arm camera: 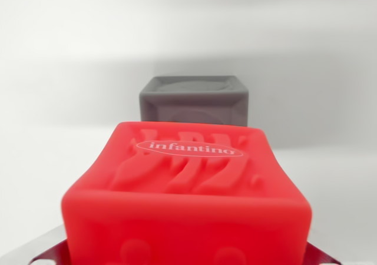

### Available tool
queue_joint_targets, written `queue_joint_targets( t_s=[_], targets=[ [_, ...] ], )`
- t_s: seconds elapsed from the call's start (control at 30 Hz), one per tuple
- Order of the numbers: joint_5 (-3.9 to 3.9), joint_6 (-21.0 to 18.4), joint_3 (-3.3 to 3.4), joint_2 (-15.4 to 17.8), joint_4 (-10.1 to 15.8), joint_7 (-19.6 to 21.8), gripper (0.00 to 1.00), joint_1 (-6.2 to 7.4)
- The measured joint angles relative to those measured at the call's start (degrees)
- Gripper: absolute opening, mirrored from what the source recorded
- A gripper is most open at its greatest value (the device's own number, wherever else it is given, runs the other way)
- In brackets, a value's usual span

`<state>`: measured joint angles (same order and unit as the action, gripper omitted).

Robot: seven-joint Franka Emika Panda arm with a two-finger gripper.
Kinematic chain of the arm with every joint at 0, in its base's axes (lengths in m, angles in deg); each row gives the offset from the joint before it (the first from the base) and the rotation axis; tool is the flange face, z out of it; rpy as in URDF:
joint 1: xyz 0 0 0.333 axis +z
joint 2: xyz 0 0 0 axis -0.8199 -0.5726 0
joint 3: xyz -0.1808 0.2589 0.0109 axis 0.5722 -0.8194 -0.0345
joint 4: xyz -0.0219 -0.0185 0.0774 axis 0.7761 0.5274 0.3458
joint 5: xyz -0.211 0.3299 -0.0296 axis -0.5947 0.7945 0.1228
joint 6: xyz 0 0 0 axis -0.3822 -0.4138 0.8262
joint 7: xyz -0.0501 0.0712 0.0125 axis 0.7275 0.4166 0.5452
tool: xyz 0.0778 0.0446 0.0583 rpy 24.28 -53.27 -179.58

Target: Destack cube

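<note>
Cube of soft red rubber (188, 200) filled your near view, seemingly clamped by the gripper (185, 260); grey rubber cube (194, 100) sat beyond. Next, set it down clear.

We have only the wrist view, set very close behind a red cube (187, 200) that fills the lower frame. It looks down on a pale surface (53, 159) and a grey cube (194, 101) farther off; the blurred background seems to be the tabletop.
</note>
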<state>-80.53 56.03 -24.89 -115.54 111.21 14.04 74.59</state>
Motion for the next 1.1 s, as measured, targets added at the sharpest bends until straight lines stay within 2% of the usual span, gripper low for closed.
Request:
queue_joint_targets(
  t_s=[0.63,1.1],
  targets=[
    [0.79,-5.4,-0.18,6.1,0.3,-0.7,0.0,-0.05],
    [0.84,-2.6,-0.18,7.7,5.3,-3.3,0.0,-1.14]
  ],
)
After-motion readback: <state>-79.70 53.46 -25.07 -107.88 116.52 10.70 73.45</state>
